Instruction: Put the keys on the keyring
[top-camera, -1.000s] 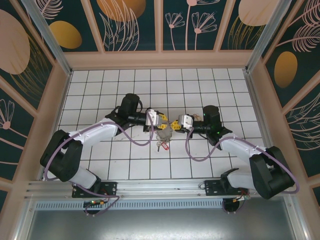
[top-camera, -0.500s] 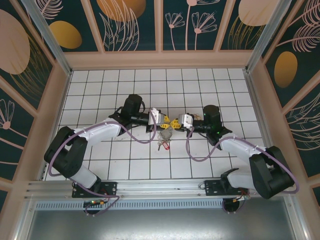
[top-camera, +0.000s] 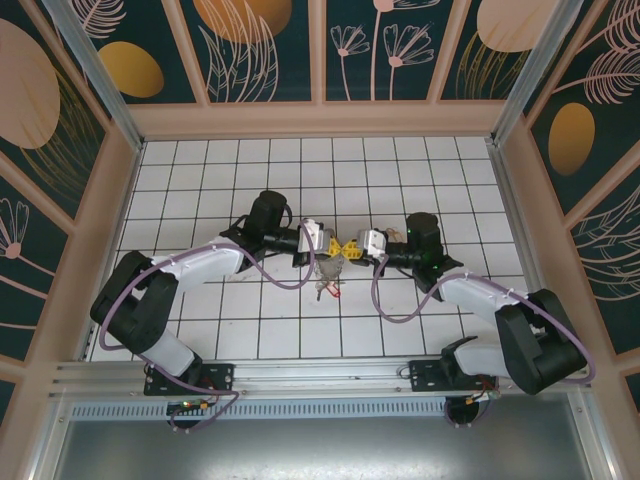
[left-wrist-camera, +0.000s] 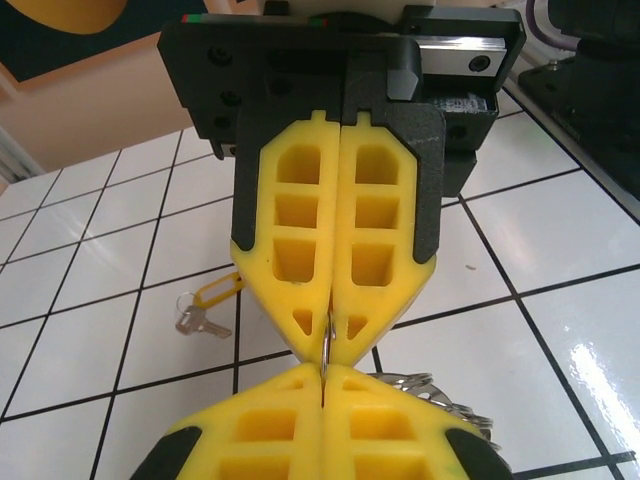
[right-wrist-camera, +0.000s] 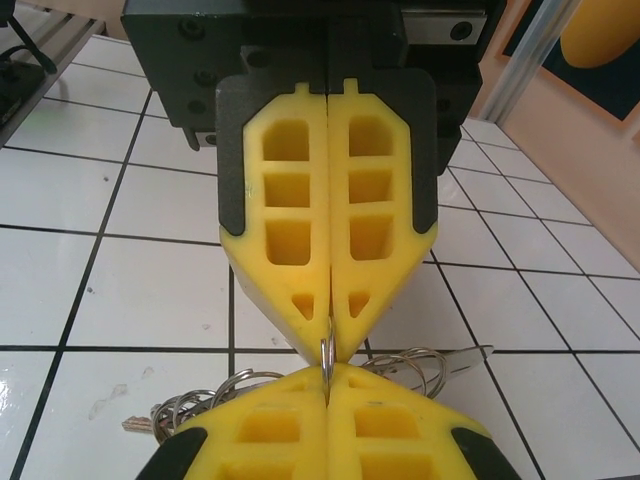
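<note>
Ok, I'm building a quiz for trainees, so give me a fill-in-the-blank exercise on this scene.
1. The left claw and right claw are both ___.
2. They meet tip to ___, both gripping the keyring.
3. The keys lie loose on the white tiles, with a ___ tag.
Missing words: shut; tip; yellow.

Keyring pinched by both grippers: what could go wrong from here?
1. The left gripper and right gripper pinch the same thin stretch of the keyring, tips almost touching; it may slip out.
2. The keys lie on the tiles with no gripper free; letting go might drop the keyring.
</note>
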